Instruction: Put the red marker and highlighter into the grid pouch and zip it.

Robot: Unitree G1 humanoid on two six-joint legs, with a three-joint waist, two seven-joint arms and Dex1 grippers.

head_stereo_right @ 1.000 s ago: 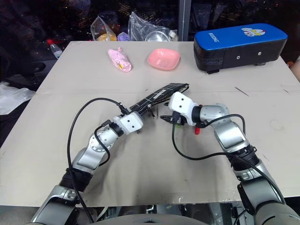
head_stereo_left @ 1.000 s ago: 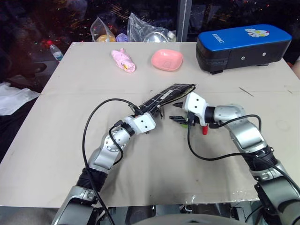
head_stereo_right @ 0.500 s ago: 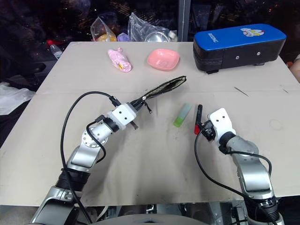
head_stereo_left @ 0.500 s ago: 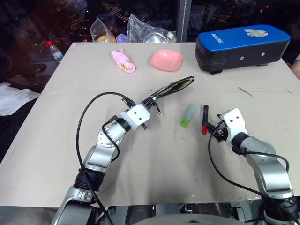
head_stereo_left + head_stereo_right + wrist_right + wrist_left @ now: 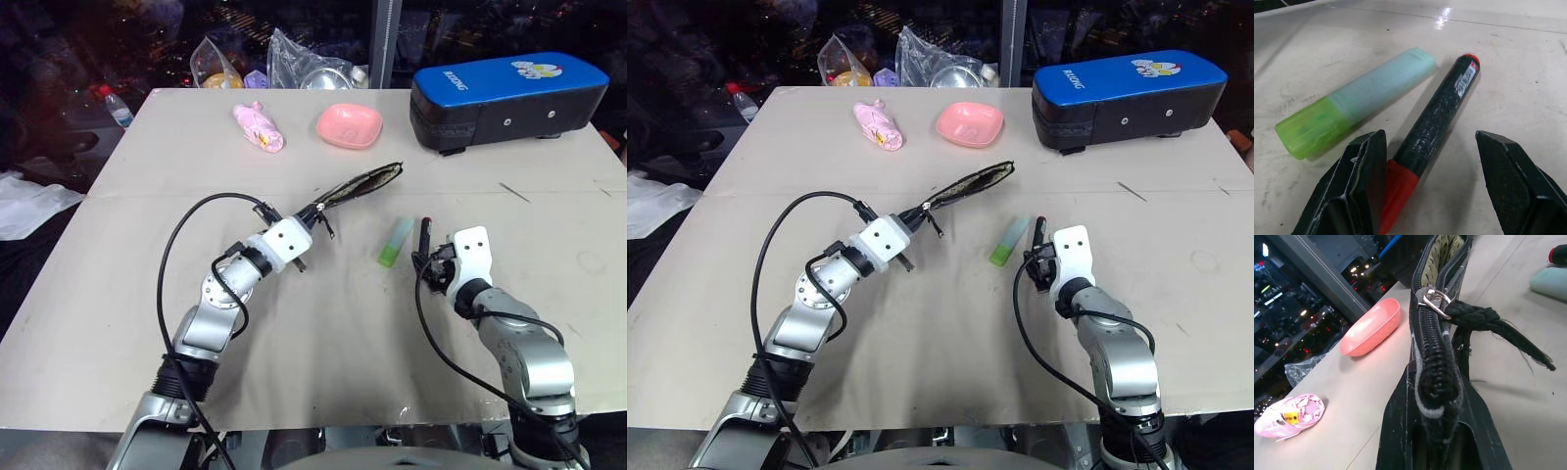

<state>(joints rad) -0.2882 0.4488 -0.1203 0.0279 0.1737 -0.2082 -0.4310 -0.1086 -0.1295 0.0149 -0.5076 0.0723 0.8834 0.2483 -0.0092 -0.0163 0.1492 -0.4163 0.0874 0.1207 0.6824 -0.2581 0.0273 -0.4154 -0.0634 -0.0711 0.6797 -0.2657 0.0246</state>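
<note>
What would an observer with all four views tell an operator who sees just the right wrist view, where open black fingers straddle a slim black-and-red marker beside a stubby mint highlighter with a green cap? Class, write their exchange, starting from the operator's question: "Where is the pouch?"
Observer: The black fabric pouch with white grid lines is gripped at one end by the shut left gripper, on the robot's left of the mint highlighter.
Operator: Is it open?
Observer: Yes. The left wrist view shows its metal zipper slider close to the gripper, with pale lining showing beyond it.
Operator: Anything farther back?
Observer: A pink plastic dish and a blue-and-black hard case sit at the far side.
</note>
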